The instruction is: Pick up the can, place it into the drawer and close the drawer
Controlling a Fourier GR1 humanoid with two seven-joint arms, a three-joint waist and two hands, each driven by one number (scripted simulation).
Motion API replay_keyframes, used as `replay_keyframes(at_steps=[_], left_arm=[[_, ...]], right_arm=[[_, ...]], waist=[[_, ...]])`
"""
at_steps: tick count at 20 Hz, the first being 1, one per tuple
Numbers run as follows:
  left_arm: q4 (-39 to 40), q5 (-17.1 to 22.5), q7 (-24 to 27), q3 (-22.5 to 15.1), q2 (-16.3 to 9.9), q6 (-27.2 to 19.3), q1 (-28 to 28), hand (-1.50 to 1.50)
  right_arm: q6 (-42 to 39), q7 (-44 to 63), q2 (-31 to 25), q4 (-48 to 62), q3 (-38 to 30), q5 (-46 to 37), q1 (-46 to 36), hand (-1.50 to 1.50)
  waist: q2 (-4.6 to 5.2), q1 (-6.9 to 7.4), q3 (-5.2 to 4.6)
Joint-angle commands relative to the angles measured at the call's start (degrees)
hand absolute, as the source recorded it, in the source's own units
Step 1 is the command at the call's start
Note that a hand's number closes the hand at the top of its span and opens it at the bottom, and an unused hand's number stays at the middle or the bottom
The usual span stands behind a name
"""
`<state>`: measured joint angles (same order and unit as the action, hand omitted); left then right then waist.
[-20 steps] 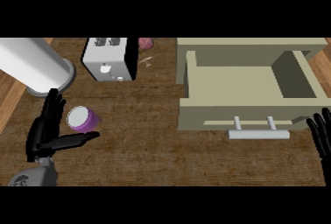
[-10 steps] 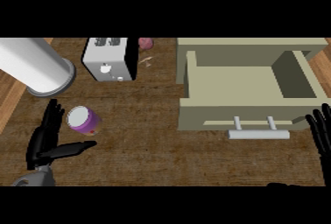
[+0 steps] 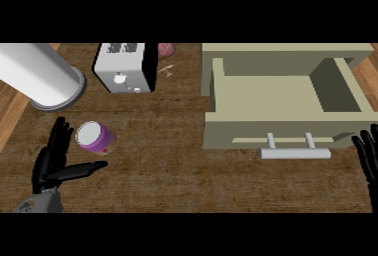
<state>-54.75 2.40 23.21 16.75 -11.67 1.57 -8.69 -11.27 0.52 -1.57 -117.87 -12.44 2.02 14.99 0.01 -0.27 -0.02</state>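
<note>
Left hand [image 3: 53, 162]: black, fingers straight and spread, thumb stuck out to the right, nothing held. It sits at lower left over the brown wood-grain counter [image 3: 170, 175], fingertips just beside the left edge of the small purple can with a white lid [image 3: 94, 137]; can't tell if they touch it. Thumb lies below the can, apart from it.

Right hand [image 3: 367, 156]: black, at the right edge, fingers up and relaxed, resting, holding nothing, just right of the white bar handle [image 3: 295, 153] of the beige drawer [image 3: 284, 107].

Vs. 0.5 s ago: left hand has slid down toward the lower edge, w/ fingertips now level w/ the can rather than above it. Right hand about the same spot. Can hasn't moved.

Can: left part of counter, well apart from the drawer, below the large white cylinder [image 3: 37, 75] and the white toaster [image 3: 124, 67]. It looks tilted, white lid facing up and to the upper left, long axis running from there down toward the lower right. Drawer is pulled open, inside bare.
</note>
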Motion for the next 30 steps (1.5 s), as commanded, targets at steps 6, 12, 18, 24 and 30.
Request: replay_keyframes(at_steps=[6, 12, 18, 24, 30], left_arm=[[12.05, 1.9, 4.26, 1.36, -1.87, 0.42, -6.16, -1.5], [16.6, 1.31, 7.34, 0.4, -2.53, 1.09, -6.33, -1.5], [22.58, 1.48, 11.25, 0.77, -2.37, -0.52, -9.66, -1.5], [29.05, 1.34, 12.22, 0.69, -3.25, -0.71, -15.82, -1.5], [30.13, 2.01, 11.28, 0.13, -2.62, -0.36, -18.65, -1.5]], right_arm=[[0.41, 3.82, -0.67, -1.36, -1.84, 1.81, -3.32, -1.5], [-0.21, 4.46, 0.7, -3.63, -1.01, 0.64, -0.72, -1.5], [-1.06, 8.71, -2.76, -3.22, -5.0, 4.84, -4.51, -1.5], [-0.94, 6.85, 0.45, -7.72, -1.42, 2.5, 0.55, -1.5], [-0.49, 7.26, 1.49, -7.18, -0.18, 0.52, -0.28, -1.5]], waist=[[0.01, -0.03, 0.0], [0.01, -0.04, 0.0], [0.03, -0.09, -0.01], [0.06, -0.31, -0.02], [0.11, -0.36, -0.03]])
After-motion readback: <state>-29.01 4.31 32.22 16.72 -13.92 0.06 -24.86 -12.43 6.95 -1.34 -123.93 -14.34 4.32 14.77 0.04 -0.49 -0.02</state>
